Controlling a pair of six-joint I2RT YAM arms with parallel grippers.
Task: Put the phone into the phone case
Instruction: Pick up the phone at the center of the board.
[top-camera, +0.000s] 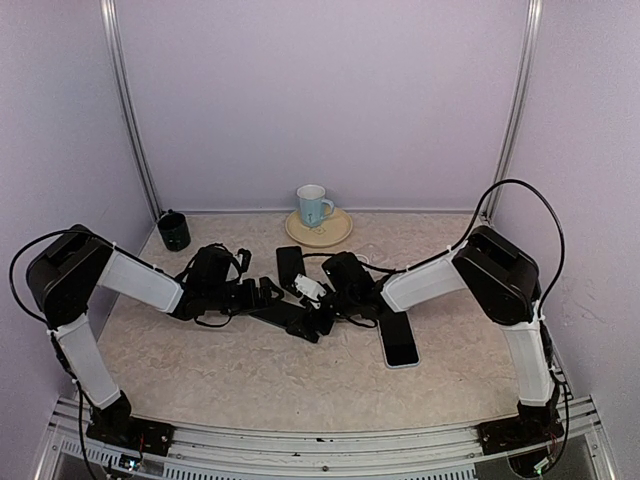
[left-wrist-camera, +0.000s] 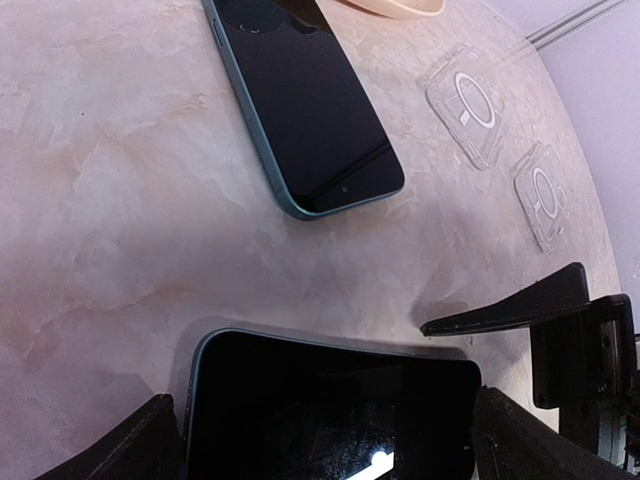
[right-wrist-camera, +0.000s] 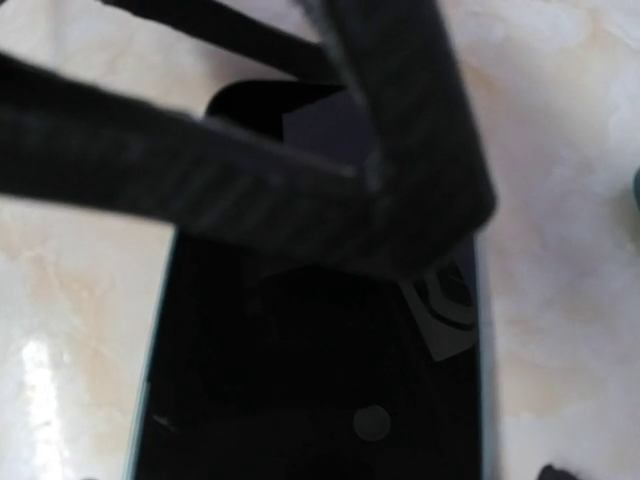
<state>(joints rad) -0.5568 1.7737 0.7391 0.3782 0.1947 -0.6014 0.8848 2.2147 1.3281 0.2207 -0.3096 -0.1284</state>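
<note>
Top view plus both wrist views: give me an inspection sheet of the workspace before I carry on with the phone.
Surface: pale marbled table, nothing spilled.
Job's things: one phone between the fingers of the left gripper; a second phone flat beyond it; a third phone flat beside the right arm; two clear cases lying empty.
Clutter: mug on a plate at the back; dark cup back left.
Grippers: left gripper flanks its phone, fingers open and clear of both edges; right gripper low at the centre, state unclear.
Cables: black cable looping off each arm, none on the phones.
Surroundings: plain lilac walls, metal posts.
</note>
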